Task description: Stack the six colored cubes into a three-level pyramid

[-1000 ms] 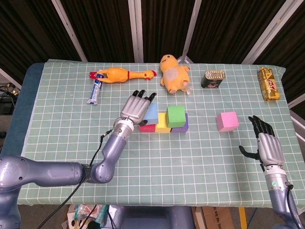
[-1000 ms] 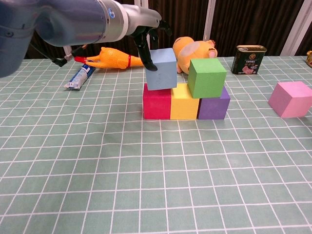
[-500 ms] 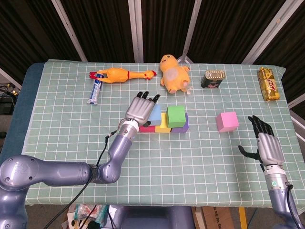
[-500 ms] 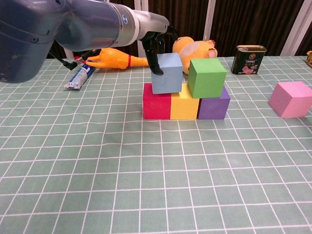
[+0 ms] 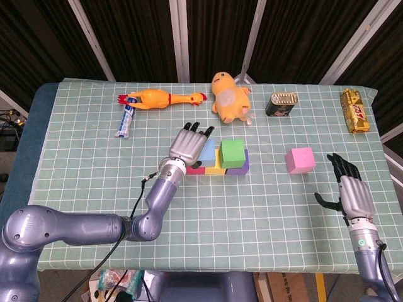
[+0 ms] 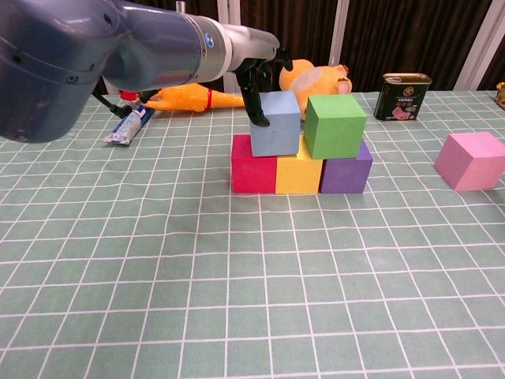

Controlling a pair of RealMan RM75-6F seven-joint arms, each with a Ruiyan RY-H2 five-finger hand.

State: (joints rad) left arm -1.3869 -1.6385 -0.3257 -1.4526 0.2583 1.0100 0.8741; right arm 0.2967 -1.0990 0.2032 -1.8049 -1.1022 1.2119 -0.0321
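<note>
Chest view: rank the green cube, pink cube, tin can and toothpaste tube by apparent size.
1. green cube
2. pink cube, slightly smaller-looking, though it sits elsewhere on the table, so unsure
3. tin can, farther back
4. toothpaste tube, partly hidden by the left arm

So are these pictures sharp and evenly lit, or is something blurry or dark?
Head view: bright and even across the table, black behind it, blocks sharp with soft shadows. Chest view: the left arm looms large and slightly soft up close, while the blue cube stays crisp; no strong glare.

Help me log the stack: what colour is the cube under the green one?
Purple cube, clearest in the chest view.
</note>
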